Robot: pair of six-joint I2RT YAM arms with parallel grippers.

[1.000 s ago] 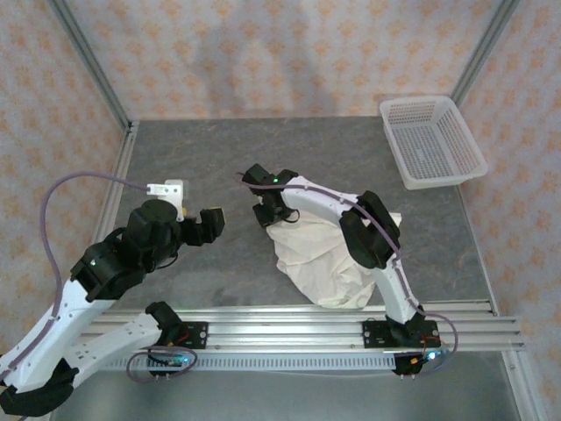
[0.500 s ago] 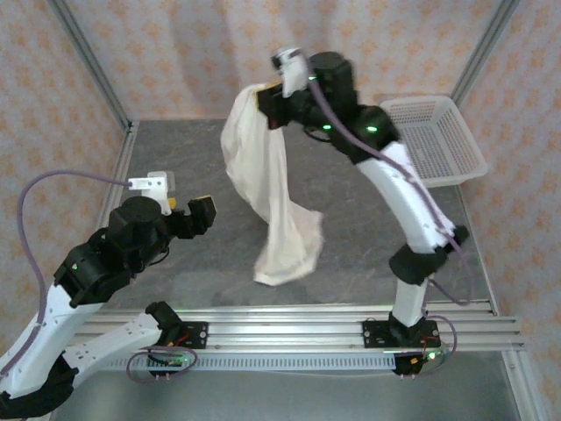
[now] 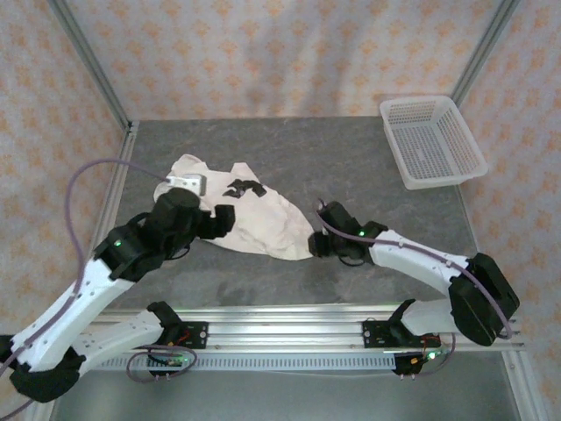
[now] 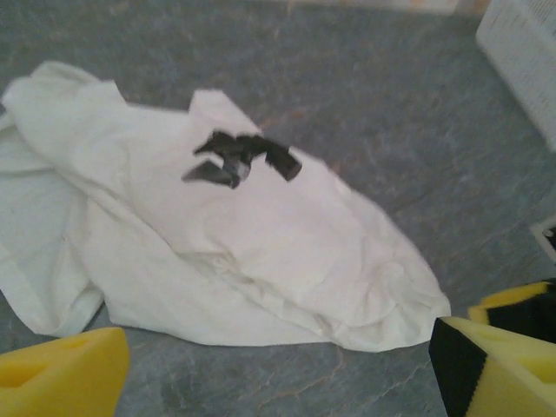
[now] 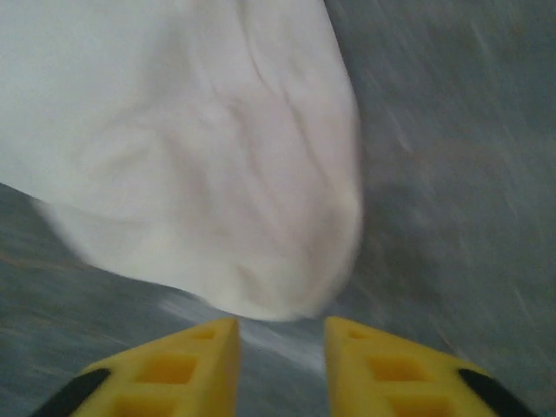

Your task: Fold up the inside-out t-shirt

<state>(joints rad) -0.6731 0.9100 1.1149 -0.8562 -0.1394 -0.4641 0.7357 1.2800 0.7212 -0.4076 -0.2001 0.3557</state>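
Note:
The inside-out t-shirt (image 3: 254, 219) lies crumpled flat on the grey table, left of centre, with a small black mark (image 3: 244, 187) on top. In the left wrist view the t-shirt (image 4: 217, 252) spreads ahead, black mark (image 4: 243, 161) near its middle. My left gripper (image 3: 224, 219) hovers over the shirt's left part, open wide (image 4: 278, 373), nothing between its fingers. My right gripper (image 3: 316, 242) sits low at the shirt's right tip, open. In the right wrist view the gripper (image 5: 282, 347) has bare table in its gap, and the t-shirt's rounded edge (image 5: 217, 174) lies just ahead of the fingertips.
A white mesh basket (image 3: 431, 140) stands at the back right corner of the table (image 3: 368, 167); its corner shows in the left wrist view (image 4: 521, 61). Metal frame posts and the rail along the near edge (image 3: 307, 329) bound the table.
The right arm lifted the t-shirt high, swung it left and laid it down, then let go and dropped low by its right tip. The left arm barely moved.

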